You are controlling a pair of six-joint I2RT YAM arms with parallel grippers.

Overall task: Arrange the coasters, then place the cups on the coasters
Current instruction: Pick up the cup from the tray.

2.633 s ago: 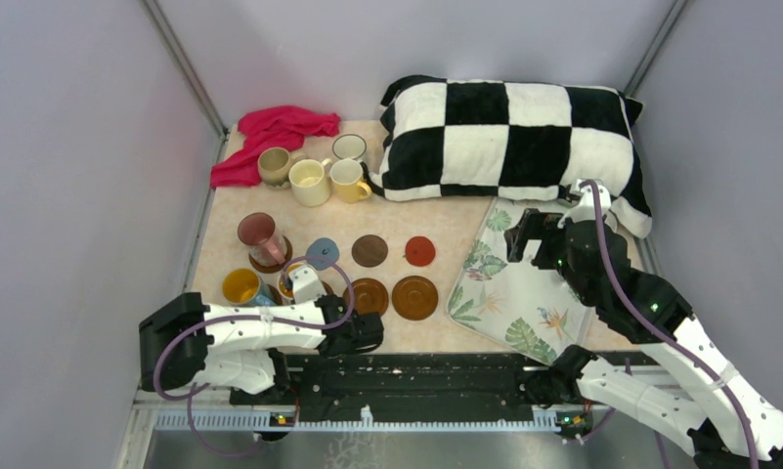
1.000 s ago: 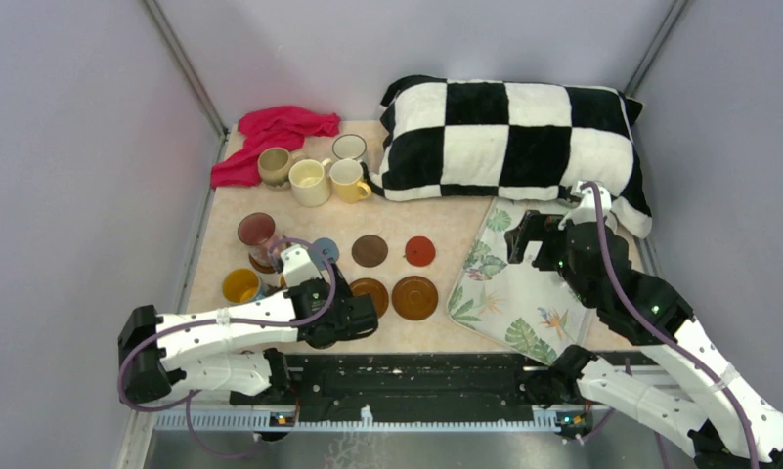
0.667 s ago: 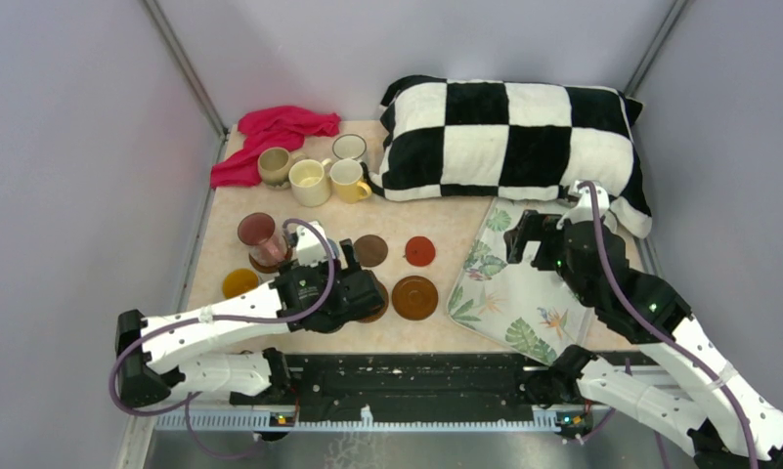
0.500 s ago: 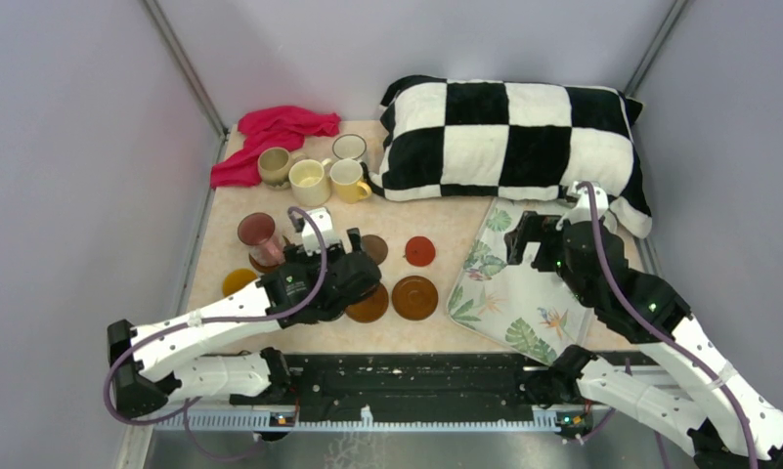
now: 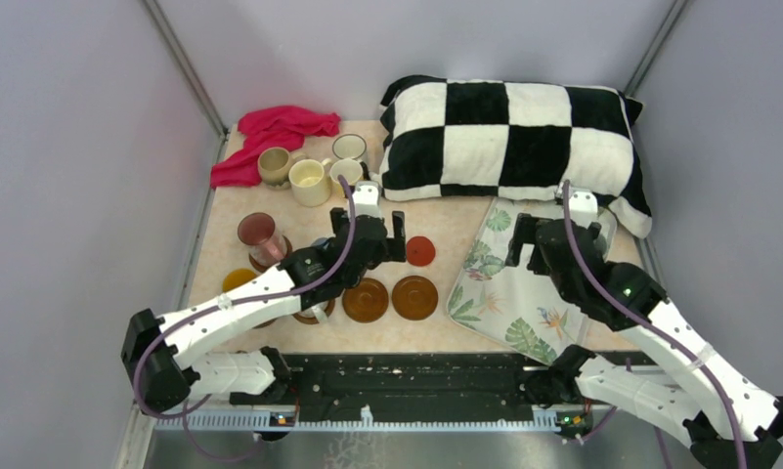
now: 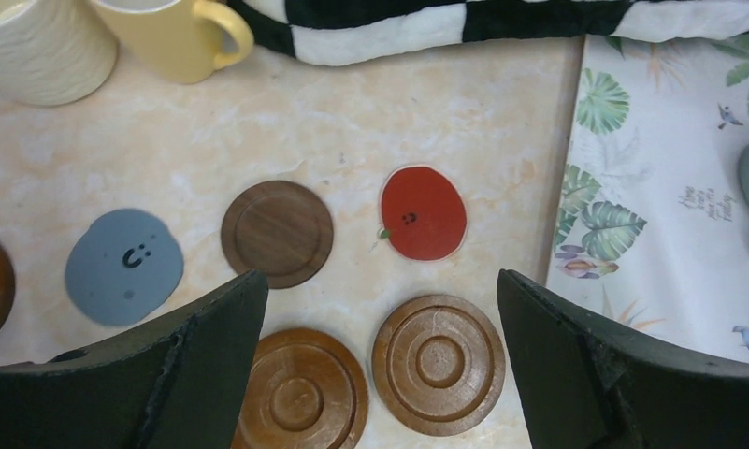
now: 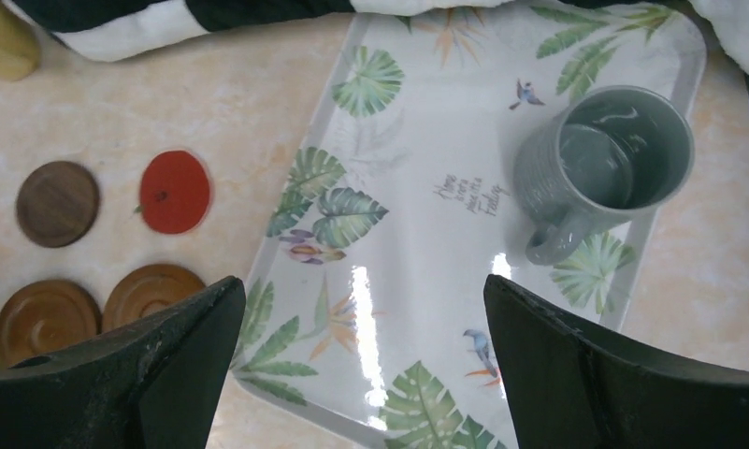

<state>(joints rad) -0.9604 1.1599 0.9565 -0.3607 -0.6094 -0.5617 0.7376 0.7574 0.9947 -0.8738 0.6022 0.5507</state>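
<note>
Overhead view high and far, wrist views close, downward (both share red coaster (image 6: 424, 213))

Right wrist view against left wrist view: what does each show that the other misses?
Right wrist only: the grey mug in full, upright. Left wrist only: the cream mug and the whole blue-grey coaster. Both: the leaf-print tray, red coaster, dark wood coaster, two amber coasters, the checkered pillow's edge.
</note>
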